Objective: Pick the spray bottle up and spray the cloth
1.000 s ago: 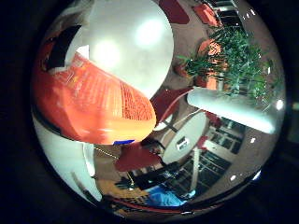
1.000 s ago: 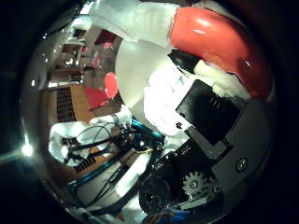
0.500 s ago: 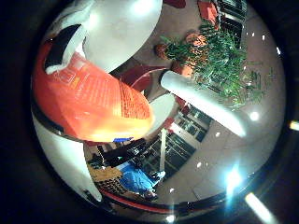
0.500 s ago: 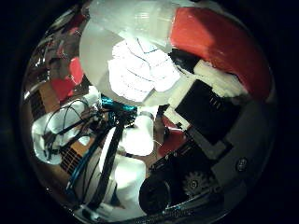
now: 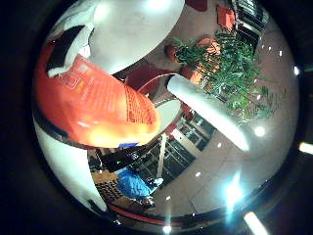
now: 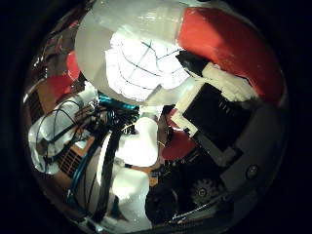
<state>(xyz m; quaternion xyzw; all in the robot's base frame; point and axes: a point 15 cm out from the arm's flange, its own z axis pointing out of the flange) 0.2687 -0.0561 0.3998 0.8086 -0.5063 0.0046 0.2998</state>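
We see open room beyond the palm on the little-finger side: a round white table [image 5: 132,34] curves away behind the bottle, w/ red chairs [image 5: 146,78] just past its rim, a leafy potted plant [image 5: 230,68] further off, and a white column [image 5: 208,110] slanting across. Ceiling lights [image 5: 259,131] dot the far side, and a dark window wall [image 5: 171,147] sits below the column. Nothing stands near the bottle on that side; table edge is well apart from it.

The spray bottle [image 5: 93,105], orange w/ a printed label, fills much of the little-finger view, so it's close against the palm. A white and black finger [image 5: 68,46] lies over its upper part, touching it. In the thumb-side view the bottle's red-orange body runs along the edge, right by a white and black finger segment pressed to it.

The hand [image 6: 214,112] is wrapped round the bottle, fingers curled onto it from both sides; we can't tell which part of the bottle the thumb bears on.

The cloth [image 6: 141,63], white w/ thin dark grid lines, lies crumpled on the white table, facing the thumb side of the palm, clear of the hand. Below the cloth in the thumb-side view we see the white arm body [image 6: 131,161] reaching in.
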